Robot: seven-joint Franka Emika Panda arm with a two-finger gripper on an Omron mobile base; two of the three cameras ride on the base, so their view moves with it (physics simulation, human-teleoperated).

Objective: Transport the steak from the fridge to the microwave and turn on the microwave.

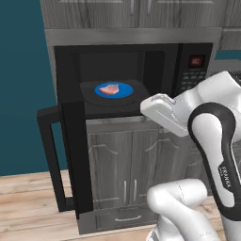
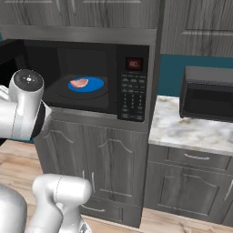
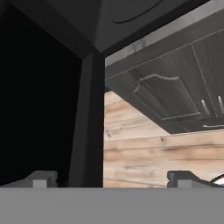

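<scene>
Matt black microwave, grey woodgrain cabinets, marbled stone counter, pale wood floor

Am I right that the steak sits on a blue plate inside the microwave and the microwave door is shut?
Not quite. The steak does lie on the blue plate inside the microwave, but the door is swung wide open, not shut. The left base view shows it standing out to the left.

The white arm rises from the lower right of the left base view, elbow bent, its forearm reaching toward frame centre. In the hand view the gripper sits at the bottom edge, its two fingertips spread wide apart, holding nothing.
</scene>
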